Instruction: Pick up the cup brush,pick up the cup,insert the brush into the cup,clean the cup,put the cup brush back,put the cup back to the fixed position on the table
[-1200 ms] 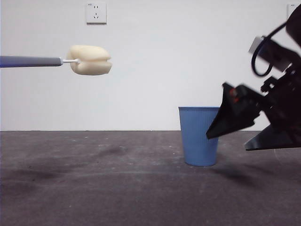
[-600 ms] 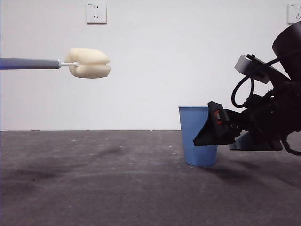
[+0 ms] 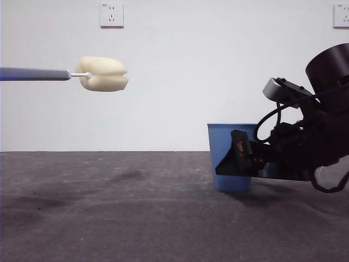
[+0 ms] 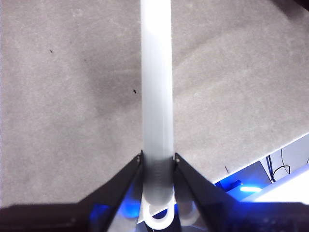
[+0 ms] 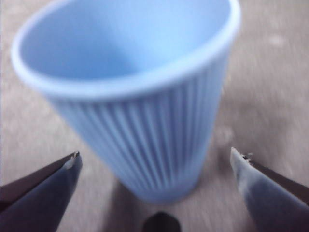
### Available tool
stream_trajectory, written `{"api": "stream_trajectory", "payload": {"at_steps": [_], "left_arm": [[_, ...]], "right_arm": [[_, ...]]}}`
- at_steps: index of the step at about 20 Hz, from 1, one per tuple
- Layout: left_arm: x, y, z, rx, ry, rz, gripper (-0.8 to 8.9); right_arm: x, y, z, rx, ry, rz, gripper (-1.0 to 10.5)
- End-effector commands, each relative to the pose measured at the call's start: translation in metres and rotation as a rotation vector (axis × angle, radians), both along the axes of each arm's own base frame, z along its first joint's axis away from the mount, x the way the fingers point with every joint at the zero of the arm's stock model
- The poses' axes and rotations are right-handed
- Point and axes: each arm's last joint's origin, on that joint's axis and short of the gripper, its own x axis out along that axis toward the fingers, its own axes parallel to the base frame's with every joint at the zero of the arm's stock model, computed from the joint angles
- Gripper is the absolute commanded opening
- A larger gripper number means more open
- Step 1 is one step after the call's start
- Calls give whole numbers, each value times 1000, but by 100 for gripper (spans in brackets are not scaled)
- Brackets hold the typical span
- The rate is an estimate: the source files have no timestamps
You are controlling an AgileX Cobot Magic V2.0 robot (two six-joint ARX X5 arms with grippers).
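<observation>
Cup [image 3: 223,158] half hidden behind open right claw [image 5: 154,166]; left claw [image 4: 158,162] clamping cup brush [image 3: 101,73].

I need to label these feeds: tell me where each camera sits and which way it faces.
Front view: low at table height, looking level across; shows brush aloft and right gripper at the cup.
Left wrist view: along the left gripper, shut on the brush.
Right wrist view: between open jaws at the cup.
Front and right wrist views share the cup.
</observation>
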Motion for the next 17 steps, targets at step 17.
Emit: {"api": "stream_trajectory", "payload": {"at_steps": [17], "left_arm": [[0, 0, 1, -13, -7, 11, -9]], "right_arm": [[18, 9, -1, 9, -9, 2, 404]]}}
